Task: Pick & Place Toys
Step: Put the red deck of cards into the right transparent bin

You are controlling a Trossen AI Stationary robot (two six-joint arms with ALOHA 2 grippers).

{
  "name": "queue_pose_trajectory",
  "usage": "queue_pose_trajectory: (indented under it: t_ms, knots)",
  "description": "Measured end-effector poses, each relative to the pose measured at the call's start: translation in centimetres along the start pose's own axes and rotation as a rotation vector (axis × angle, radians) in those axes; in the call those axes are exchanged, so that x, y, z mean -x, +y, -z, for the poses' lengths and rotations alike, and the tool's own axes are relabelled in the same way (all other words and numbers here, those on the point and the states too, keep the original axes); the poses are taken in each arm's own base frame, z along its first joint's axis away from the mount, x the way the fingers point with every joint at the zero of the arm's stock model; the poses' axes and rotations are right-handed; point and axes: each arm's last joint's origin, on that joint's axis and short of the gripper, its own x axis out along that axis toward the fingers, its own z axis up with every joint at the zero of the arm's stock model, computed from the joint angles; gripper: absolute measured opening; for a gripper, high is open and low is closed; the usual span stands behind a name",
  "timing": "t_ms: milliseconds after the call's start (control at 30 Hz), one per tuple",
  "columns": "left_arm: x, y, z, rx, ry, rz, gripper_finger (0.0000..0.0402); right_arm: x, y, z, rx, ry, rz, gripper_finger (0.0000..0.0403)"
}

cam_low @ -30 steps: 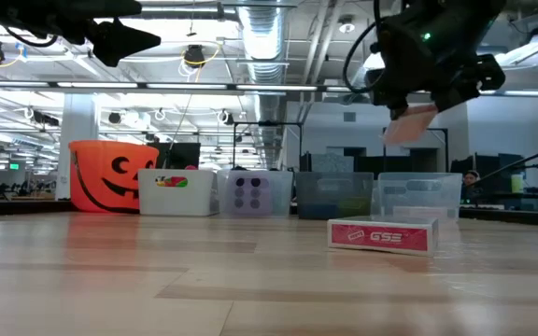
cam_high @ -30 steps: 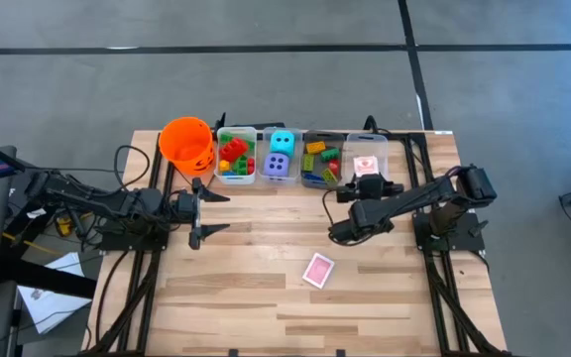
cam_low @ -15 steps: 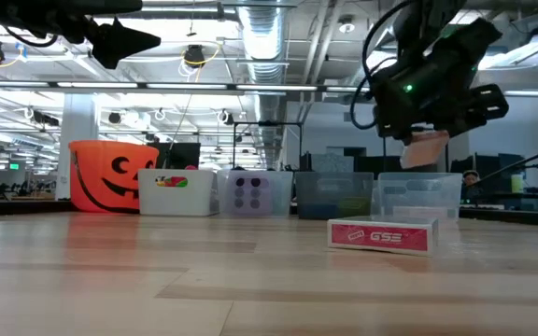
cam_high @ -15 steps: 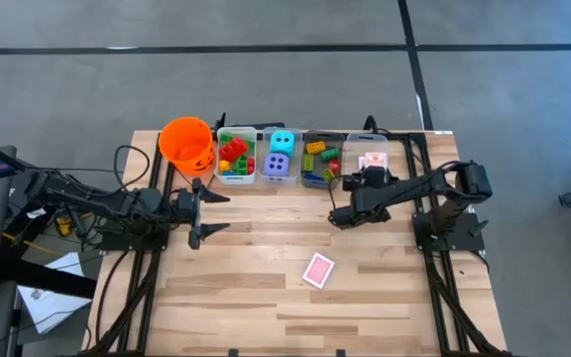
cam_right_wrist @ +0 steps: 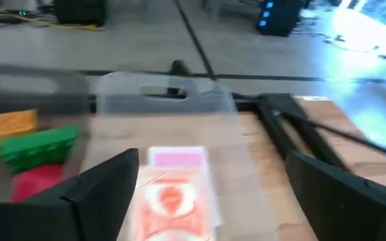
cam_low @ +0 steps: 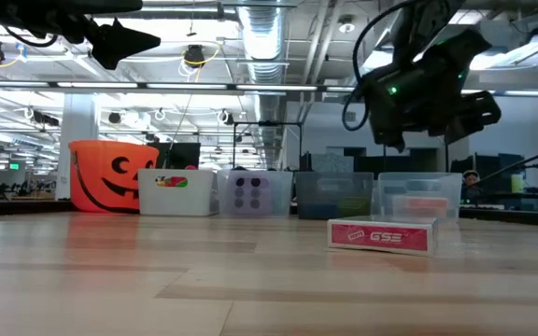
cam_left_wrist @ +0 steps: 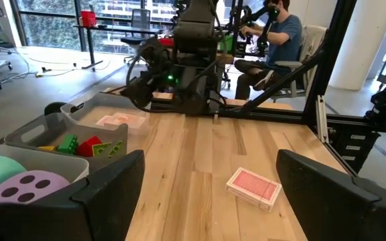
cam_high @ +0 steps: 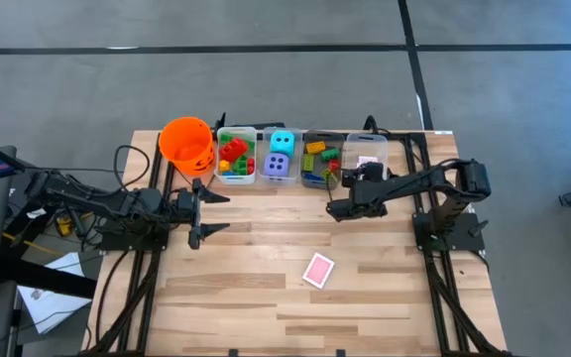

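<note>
Item: my right hand, fingers wide and empty, by the card bin where boxed decks lie sorted; 1 deck waits mid-worktop; left hand idles wide near the bucket.

We can't quite read the pink-backed cards in the right wrist view, they're smeared. Beside the cards, the bricks run off the edge. In the low view, the frosted bin wall veils those same cards.
</note>
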Motion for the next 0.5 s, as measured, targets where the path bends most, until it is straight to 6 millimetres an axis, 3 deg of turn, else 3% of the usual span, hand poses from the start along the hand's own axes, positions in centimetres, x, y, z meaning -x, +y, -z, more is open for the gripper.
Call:
queue_pose_trajectory:
  t_ms: [200,500]
  knots:
    - [0.0,0.0,0.0,0.0,0.0,0.0,0.0331,3.4,1.4,1.9,0.06,0.002,-0.224,0.0368]
    - [-0.3,-0.2,0.3,0.108,0.031,0.051,0.0331,13.2,2.5,6.1,0.351,0.061,-0.829,0.0368]
